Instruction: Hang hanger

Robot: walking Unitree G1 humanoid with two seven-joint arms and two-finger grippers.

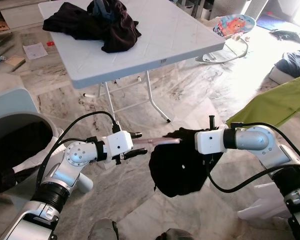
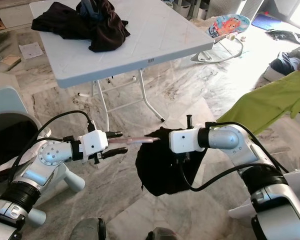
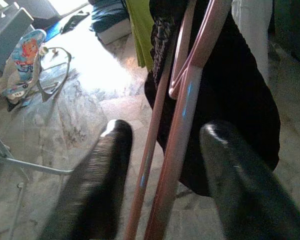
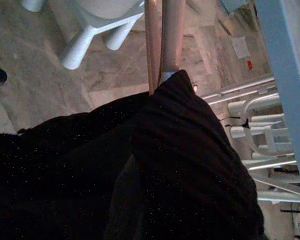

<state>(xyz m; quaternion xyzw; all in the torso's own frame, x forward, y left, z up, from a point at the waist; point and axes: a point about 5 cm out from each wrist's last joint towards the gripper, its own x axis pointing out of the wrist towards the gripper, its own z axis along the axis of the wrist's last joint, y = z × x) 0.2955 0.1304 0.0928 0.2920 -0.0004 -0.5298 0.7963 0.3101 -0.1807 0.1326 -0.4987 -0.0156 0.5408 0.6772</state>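
Note:
A pink hanger (image 1: 162, 142) lies level in front of me, its far end buried in a black garment (image 1: 180, 167) that droops toward the marble floor. My left gripper (image 1: 140, 144) is open, its two black fingers (image 3: 97, 185) on either side of the hanger's pink rods (image 3: 177, 150) with gaps showing. From the right, my right gripper (image 1: 210, 141) reaches into the top of the garment, and the cloth hides its tip. In the right wrist view the black garment (image 4: 155, 170) covers only the ends of the hanger's rods (image 4: 165, 35).
A white folding table (image 1: 180, 35) stands ahead with a heap of dark clothes (image 1: 95, 22) on it. A green cloth (image 1: 280, 102) hangs at the right. A baby bouncer (image 1: 232, 25) sits beyond the table, and a grey-blue tub (image 1: 10, 112) is at my left.

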